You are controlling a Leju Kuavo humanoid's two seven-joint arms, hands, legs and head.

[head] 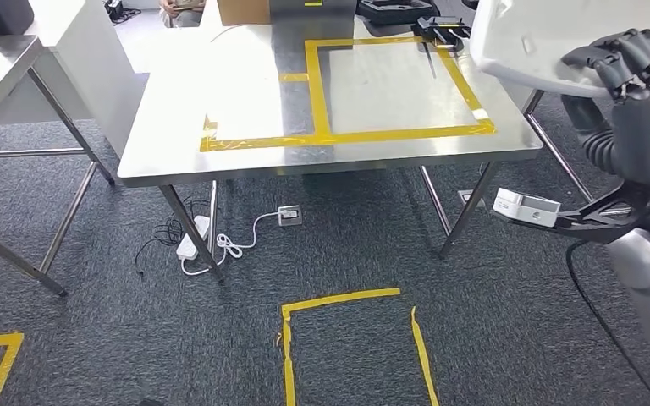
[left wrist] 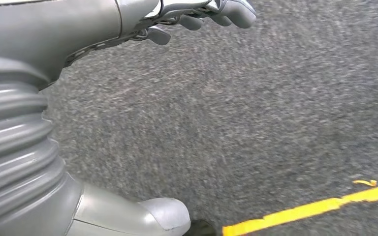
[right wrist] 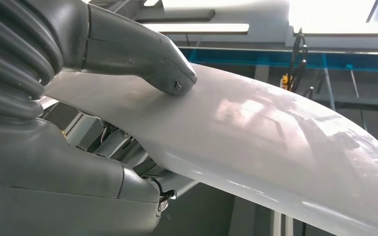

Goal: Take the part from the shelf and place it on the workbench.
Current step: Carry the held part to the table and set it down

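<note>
The right hand (head: 635, 63) holds the big white part (head: 525, 42), fingers curled over its edge. The bench (head: 178, 144) lies ahead and to the left of that hand, so the part must travel that way, toward the yellow tape square (head: 389, 131). Up close, the right wrist view shows the thumb (right wrist: 170, 73) pressing on the part's smooth top. The left hand (left wrist: 202, 14) hangs over the carpet (left wrist: 256, 123), holding nothing, fingers loosely bent.

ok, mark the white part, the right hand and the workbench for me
white part (head: 516, 38), head view, its curved outer face
right hand (head: 635, 63), head view, dark fingers wrapped over the part's edge
workbench (head: 237, 93), head view, bare steel top left of the tape
</note>
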